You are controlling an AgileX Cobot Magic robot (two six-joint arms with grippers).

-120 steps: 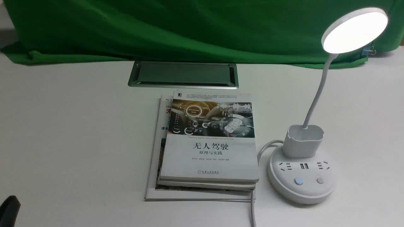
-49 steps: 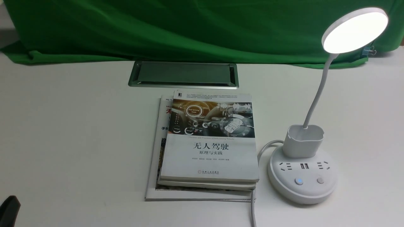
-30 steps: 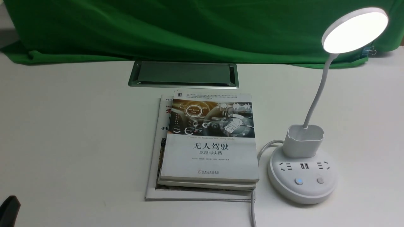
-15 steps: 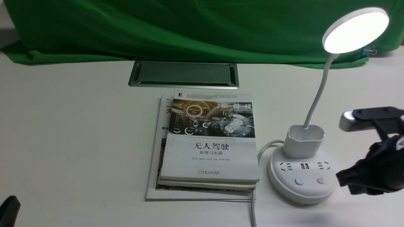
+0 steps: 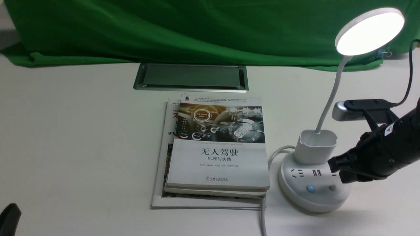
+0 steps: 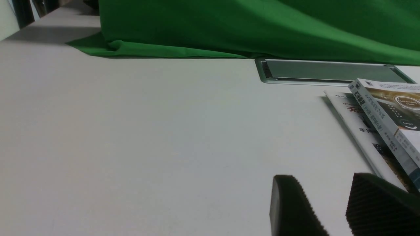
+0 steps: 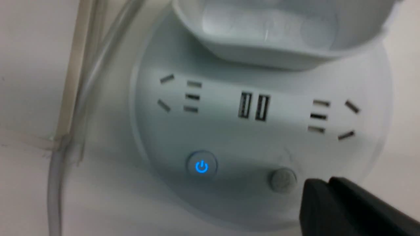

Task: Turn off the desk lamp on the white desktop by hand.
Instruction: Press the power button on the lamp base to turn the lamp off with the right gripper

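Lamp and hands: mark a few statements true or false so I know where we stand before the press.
1. The lamp is lit. True.
2. The power button glows red. False: it glows blue.
3. The right hand is over the right side of the base. True.
4. The books lie to the right of the lamp. False: they lie to its left.
5. The left hand grips the lamp's cord. False: it is open and holds nothing.
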